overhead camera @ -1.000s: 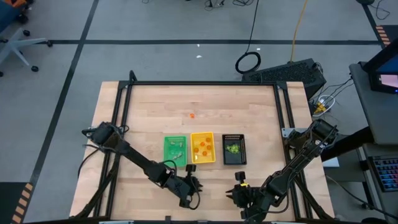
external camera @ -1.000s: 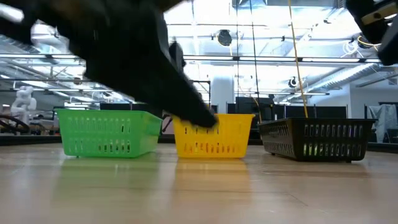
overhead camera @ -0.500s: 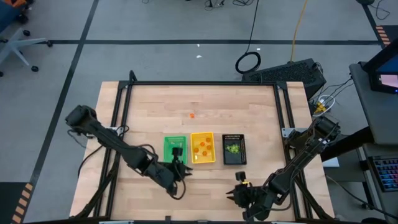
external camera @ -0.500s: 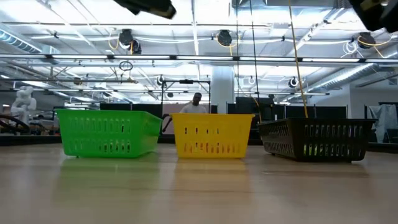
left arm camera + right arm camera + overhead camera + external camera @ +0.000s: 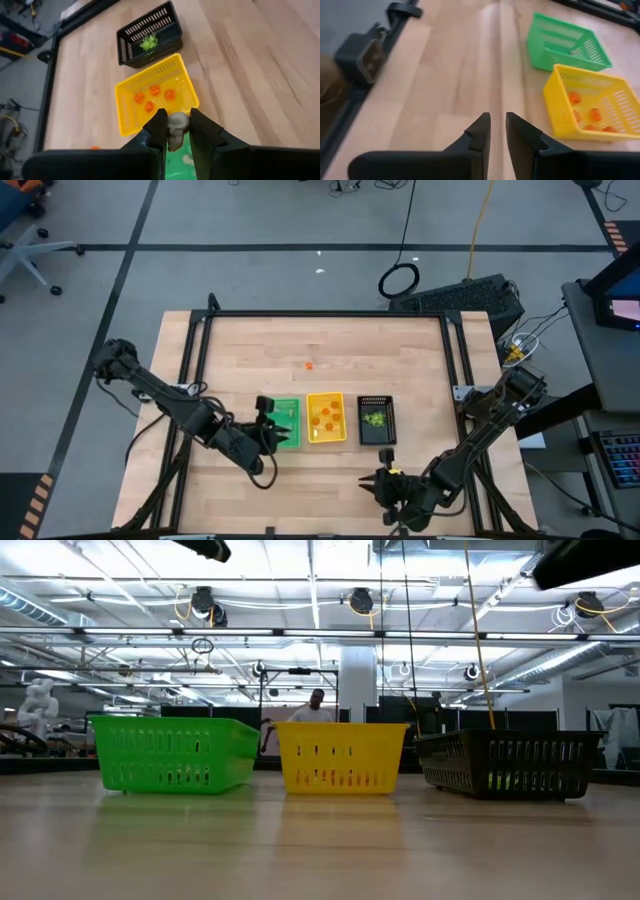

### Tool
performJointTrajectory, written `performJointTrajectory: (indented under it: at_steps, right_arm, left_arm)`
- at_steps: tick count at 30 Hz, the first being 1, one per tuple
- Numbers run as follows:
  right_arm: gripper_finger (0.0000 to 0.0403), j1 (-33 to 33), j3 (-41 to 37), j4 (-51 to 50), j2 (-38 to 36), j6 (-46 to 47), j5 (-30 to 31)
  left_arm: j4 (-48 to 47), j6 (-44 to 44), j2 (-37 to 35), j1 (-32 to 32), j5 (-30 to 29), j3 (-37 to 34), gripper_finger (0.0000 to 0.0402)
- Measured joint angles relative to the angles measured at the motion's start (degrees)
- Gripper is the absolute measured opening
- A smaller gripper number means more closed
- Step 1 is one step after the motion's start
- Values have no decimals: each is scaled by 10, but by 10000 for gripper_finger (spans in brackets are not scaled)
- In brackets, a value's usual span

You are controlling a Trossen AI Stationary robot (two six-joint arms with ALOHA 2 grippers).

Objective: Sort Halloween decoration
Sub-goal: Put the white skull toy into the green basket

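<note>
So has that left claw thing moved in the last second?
Yes. In the high view the left gripper, holding a pale trinket, went from below the yellow tray to over the green tray.

Swinging my left gripper [image 5: 266, 418] away from table's near edge, now arriving over green tray [image 5: 287, 413], pale whitish-grey trinket [image 5: 176, 123] pinched between fingers. Nudging my right gripper [image 5: 378, 483] slightly leftward.

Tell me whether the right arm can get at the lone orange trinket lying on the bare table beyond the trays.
Probably yes. The orange trinket lies alone on open wood, nothing over it. The right hand sits empty at the near edge, so it must pass over the yellow tray first.
</note>
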Motion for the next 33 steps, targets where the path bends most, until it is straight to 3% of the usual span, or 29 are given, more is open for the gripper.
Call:
performJointTrajectory:
  at_steps: [6,20,33]
  right_arm:
    - [47,-23,0,2,0,16,-2]
    - [47,-50,0,1,0,-26,-1]
    - [47,-56,0,1,0,-19,-2]
  left_arm:
    - [-3,68,-11,0,0,0,51]
    - [-2,359,-11,0,0,0,51]
    - [-2,401,-11,0,-22,0,51]
